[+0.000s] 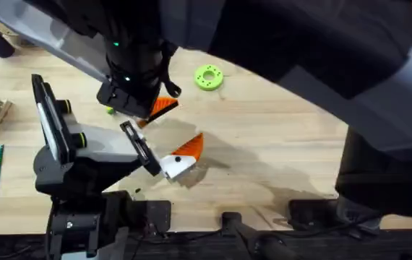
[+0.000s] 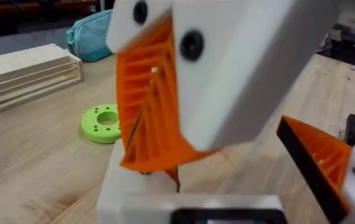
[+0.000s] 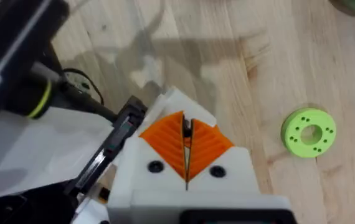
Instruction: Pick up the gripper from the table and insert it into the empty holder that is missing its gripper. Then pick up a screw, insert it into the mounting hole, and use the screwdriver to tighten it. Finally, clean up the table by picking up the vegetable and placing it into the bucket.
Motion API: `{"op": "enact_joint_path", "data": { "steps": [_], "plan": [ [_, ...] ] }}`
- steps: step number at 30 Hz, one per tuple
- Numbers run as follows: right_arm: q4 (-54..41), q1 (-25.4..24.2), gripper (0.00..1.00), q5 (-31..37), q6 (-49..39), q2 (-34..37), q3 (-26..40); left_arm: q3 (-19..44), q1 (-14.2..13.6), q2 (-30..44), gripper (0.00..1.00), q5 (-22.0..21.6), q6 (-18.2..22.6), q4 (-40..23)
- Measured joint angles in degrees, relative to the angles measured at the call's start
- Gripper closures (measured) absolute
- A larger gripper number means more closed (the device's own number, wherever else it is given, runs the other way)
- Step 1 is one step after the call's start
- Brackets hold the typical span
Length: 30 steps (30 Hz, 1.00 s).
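Near the middle of the table [image 1: 278,144], the right gripper [image 1: 159,107] is closed on nothing, fingers pointing down, just above the holder [image 2: 116,186] on the left gripper [image 1: 183,157], whose fingers are spread apart.

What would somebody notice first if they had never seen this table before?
Probably the orange ribbed fingers on their white mounts, pressed together above the wooden table in the right wrist view. Next, the bright green ring disc lying flat toward the table's far side. A big dark blurred arm also sweeps across the top of the overhead view.
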Motion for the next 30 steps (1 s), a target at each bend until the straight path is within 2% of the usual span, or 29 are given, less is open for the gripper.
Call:
{"op": "enact_joint_path", "data": {
  "steps": [30],
  "plan": [
    [0.9, -0.8, 0.995, -2.5, 0.0, 0.3, -1.6, 0.0, 0.0, 0.0, 0.015, 0.0, -0.4, 0.0]
  ]
}}
